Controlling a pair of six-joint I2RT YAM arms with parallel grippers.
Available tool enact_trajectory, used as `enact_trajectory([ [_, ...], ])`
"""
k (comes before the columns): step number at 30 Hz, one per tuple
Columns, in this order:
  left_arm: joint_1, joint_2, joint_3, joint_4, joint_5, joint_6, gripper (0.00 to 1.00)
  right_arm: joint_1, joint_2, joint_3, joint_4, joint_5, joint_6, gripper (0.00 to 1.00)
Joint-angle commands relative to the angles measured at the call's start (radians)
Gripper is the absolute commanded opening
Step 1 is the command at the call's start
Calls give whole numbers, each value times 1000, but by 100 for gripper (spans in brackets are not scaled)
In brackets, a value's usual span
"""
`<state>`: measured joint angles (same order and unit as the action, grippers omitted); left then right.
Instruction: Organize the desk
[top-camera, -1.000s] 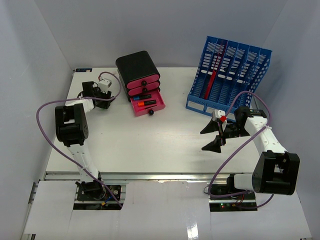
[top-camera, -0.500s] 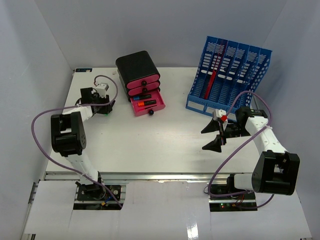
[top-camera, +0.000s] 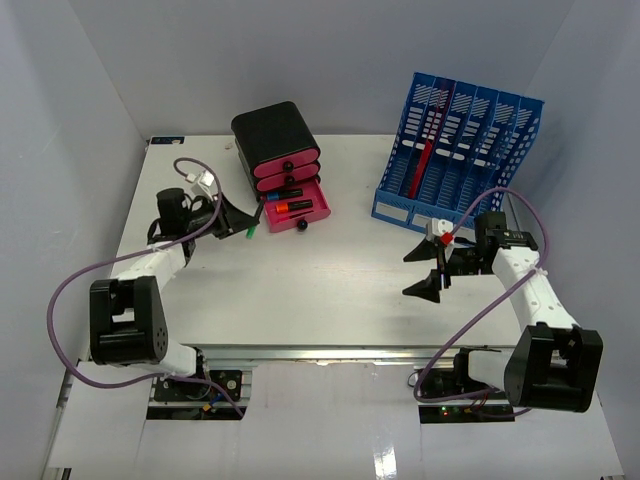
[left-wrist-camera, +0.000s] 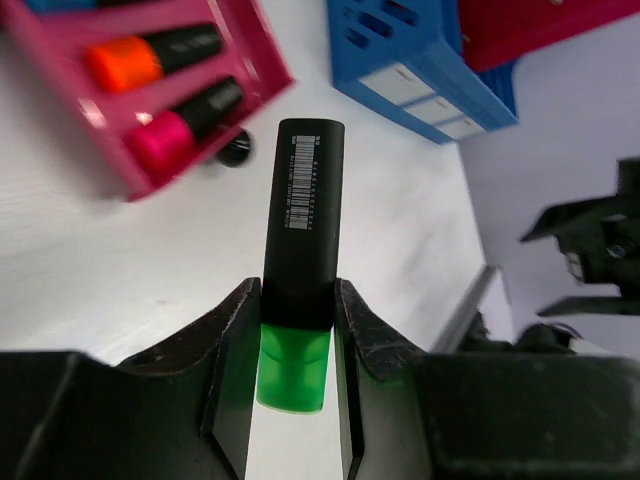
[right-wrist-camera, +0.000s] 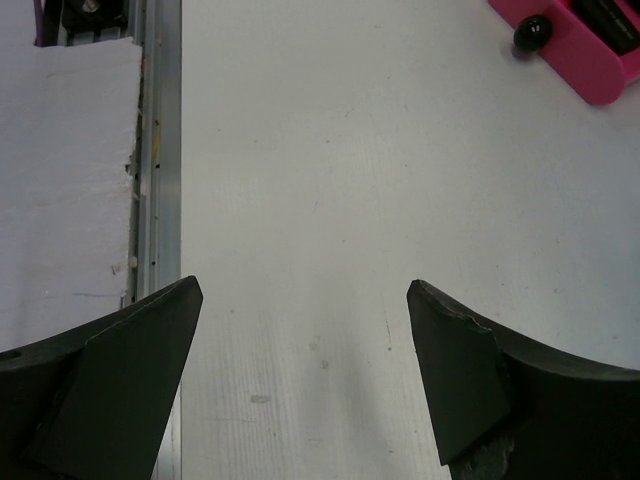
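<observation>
- The white surface (top-camera: 340, 285) fills the floor of the grey-walled enclosure; its metal rail (top-camera: 320, 352) runs along the near edge, just ahead of the two arm bases
- The left end effector (top-camera: 245, 217) is clamped on a highlighter (left-wrist-camera: 303, 200); the green cap sits between the fingers (left-wrist-camera: 235, 340) and the black barcoded body points outward; it is just left of the pulled-out drawer, not touching it
- A black drawer unit (top-camera: 277, 135) stands on the far left-centre of the surface; its lowest pink drawer (top-camera: 300, 213) is open; an orange-capped marker (left-wrist-camera: 150, 58) and a pink-capped marker (left-wrist-camera: 185, 125) lie side by side in it
- A blue file rack (top-camera: 458, 150) stands at the far right; a red item (top-camera: 425, 165) sits upright in one slot
- The right end effector (top-camera: 424, 270) has its jaws spread wide apart, gripping nothing; it is over bare surface in front of the rack, well apart from the drawer
</observation>
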<state>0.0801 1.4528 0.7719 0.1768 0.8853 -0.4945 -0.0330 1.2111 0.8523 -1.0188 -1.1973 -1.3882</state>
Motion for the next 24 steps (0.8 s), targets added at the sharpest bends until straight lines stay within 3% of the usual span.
enact_trajectory([
  [1,-147,-45,47,-63,100,-20,11,12,-82,-47,213,-1,201,90],
  [4,-294,8,188,-340,-151,366,11,15,-103,-67,250,5,240,90],
  [7,-386,71,290,-423,-339,528,11,16,-95,-64,232,-2,229,90],
  [19,-445,332,574,-416,-722,954,11,18,-51,-55,213,10,204,90],
  [24,-461,409,629,-393,-781,971,17,18,-56,-59,218,14,207,90],
])
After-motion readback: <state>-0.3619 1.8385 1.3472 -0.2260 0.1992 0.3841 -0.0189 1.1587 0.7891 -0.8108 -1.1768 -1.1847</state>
